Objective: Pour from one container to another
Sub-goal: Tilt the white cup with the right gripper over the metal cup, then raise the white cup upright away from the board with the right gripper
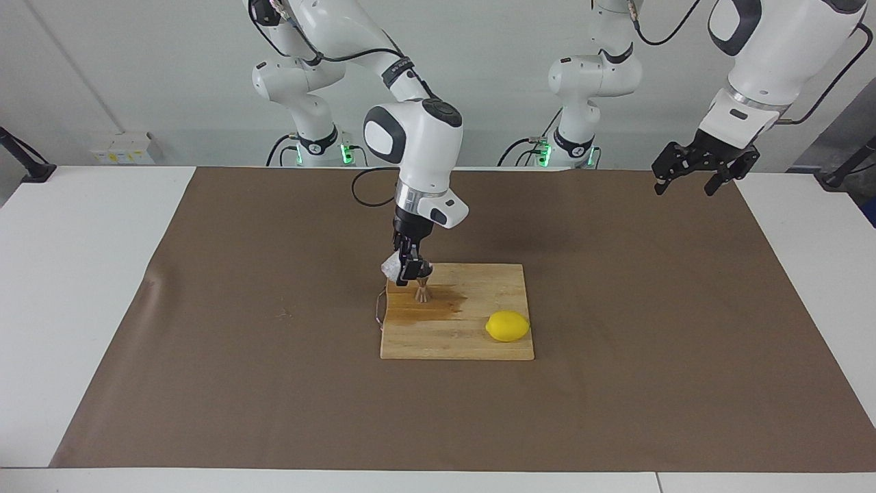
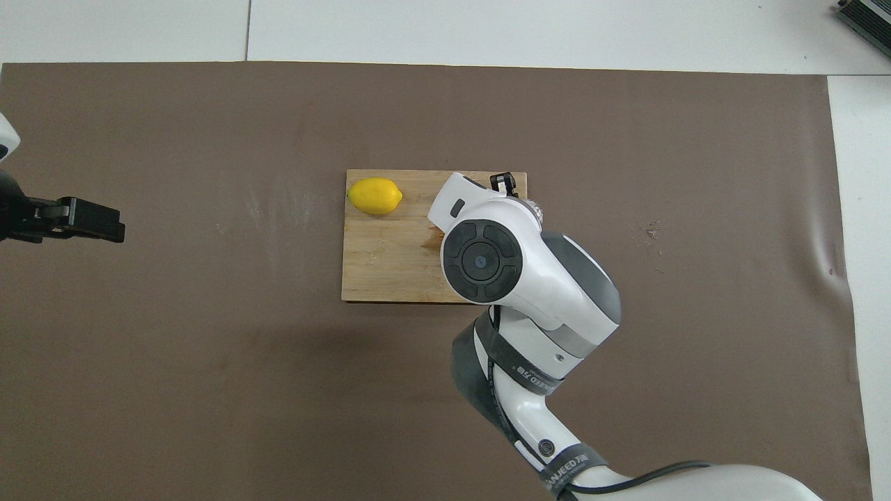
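Note:
My right gripper [image 1: 410, 270] is shut on the small clear faceted cup [image 1: 391, 268] and holds it tilted just above the metal jigger [image 1: 422, 293]. The jigger stands upright on the wooden cutting board [image 1: 472, 342], at the corner nearest the right arm's base. In the overhead view the right arm covers the jigger; only a sliver of the cup [image 2: 534, 207] and one fingertip [image 2: 504, 182] show. My left gripper [image 1: 691, 174] waits open and empty, raised over the mat at the left arm's end, and also shows in the overhead view [image 2: 90, 220].
A yellow lemon [image 1: 507, 326] lies on the board toward the left arm's end, farther from the robots than the jigger; it also shows in the overhead view [image 2: 375, 195]. A dark wet stain [image 1: 441, 305] spreads on the board beside the jigger. A brown mat [image 1: 205, 342] covers the table.

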